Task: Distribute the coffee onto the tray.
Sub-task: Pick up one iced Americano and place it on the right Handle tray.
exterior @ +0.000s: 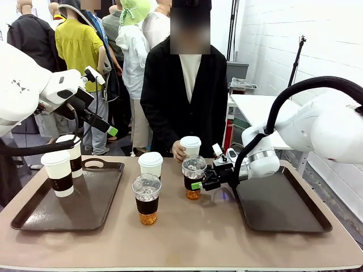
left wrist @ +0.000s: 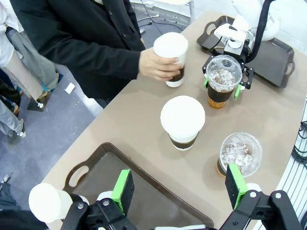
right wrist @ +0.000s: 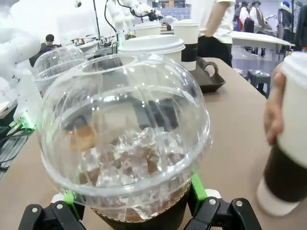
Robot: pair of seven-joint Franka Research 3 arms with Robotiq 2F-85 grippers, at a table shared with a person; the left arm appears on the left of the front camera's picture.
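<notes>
Iced cup (exterior: 194, 170), upright, is straddled by right hand (left wrist: 221, 88), jaws wide, not yet clamped; right tray (exterior: 283, 207) lies just beside, twd table (exterior: 181, 241) right edge. Left hand (left wrist: 179, 188) wide, empty.

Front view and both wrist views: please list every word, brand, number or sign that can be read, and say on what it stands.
No text can be read in any view.
White paper cups: plain lids and dark brown bands, no legible print.
Iced coffee cups: clear domes, no label visible.
Trays: plain dark brown, no marking.
Left arm: small dark marks on the white shell, too blurred to read.
</notes>
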